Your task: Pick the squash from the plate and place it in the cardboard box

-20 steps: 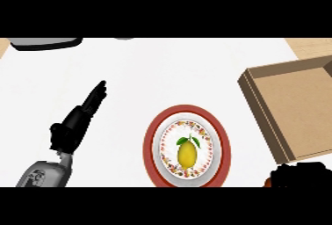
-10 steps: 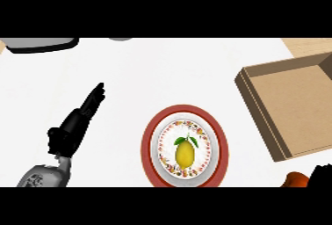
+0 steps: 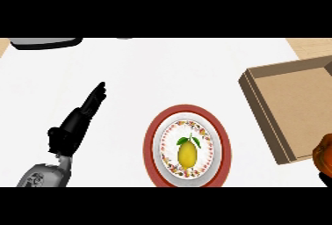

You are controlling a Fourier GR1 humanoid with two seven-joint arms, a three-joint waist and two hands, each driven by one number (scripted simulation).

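The red-rimmed plate (image 3: 156, 145) lies at the lower middle; its white centre bears a yellow fruit motif with green leaves inside a ring of small flowers, and nothing else. An orange squash (image 3: 323, 154) shows at the right edge, cut off by the frame, just off the near corner of the open cardboard box (image 3: 295, 103). Under the squash only a black sliver of my right hand (image 3: 323, 177) shows, apparently wrapped round it. On the left my left hand (image 3: 73, 126) rests open, fingers straight and pointing away from me.
A dark grey object (image 3: 45, 42) sits at the far left of the counter. A strip of wooden surface (image 3: 312, 45) shows at the top right beyond the white counter (image 3: 182, 74).
My right hand has slid right and up toward the box, so more of the orange squash shows and less of the hand. The left hand has stayed put.
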